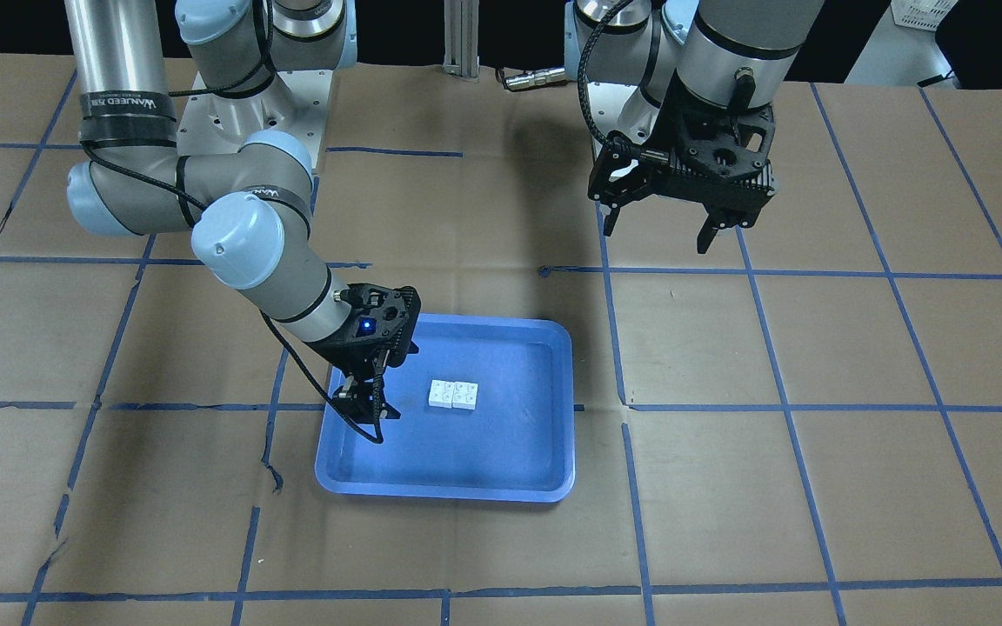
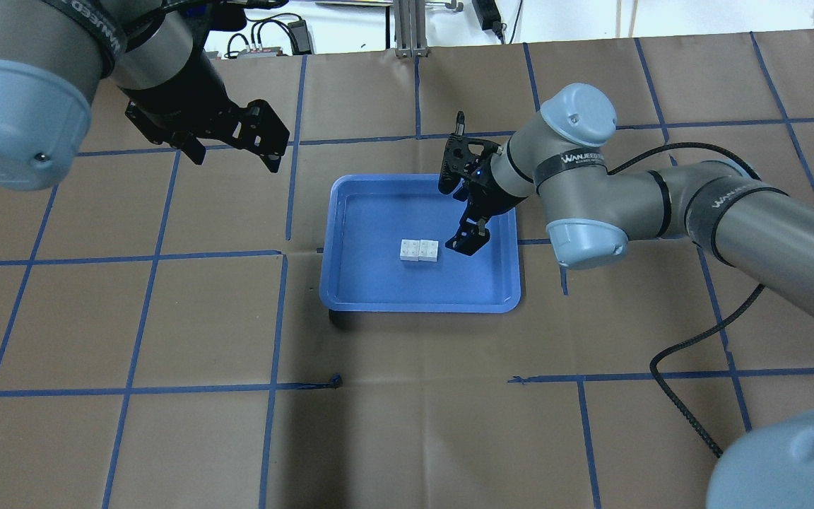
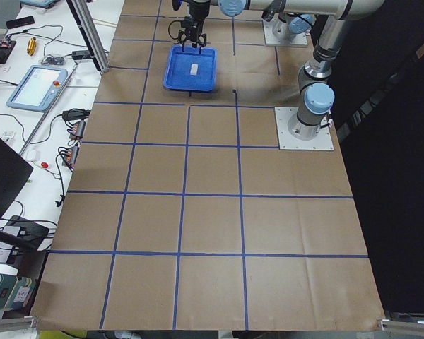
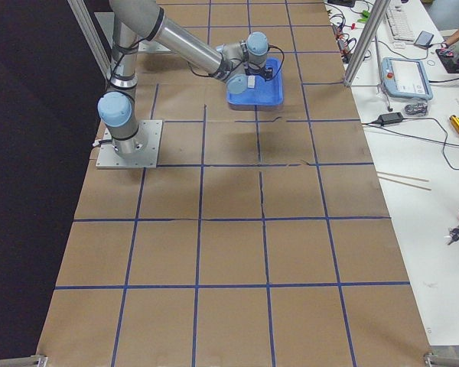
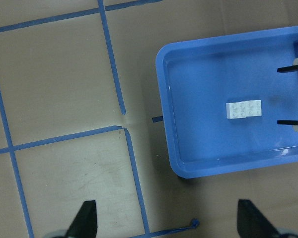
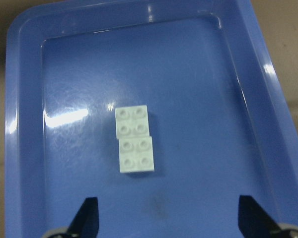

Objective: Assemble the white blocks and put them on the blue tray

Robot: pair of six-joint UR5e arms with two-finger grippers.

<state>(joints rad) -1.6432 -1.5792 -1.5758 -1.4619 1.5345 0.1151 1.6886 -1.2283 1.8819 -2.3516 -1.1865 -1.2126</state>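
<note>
Two white blocks (image 1: 453, 395) lie side by side, touching, studs up, in the middle of the blue tray (image 1: 449, 491). They also show in the overhead view (image 2: 419, 250), the left wrist view (image 5: 244, 109) and the right wrist view (image 6: 135, 139). My right gripper (image 2: 468, 242) is open and empty. It hangs over the tray (image 2: 421, 305) just to the right of the blocks, apart from them. My left gripper (image 2: 234, 161) is open and empty, high above the bare table to the left of the tray.
The table is covered in brown paper with a blue tape grid (image 2: 287, 212). The right arm's black cable (image 2: 689, 346) hangs over the table. A bench with a teach pendant (image 3: 35, 85) and wires runs along the far side.
</note>
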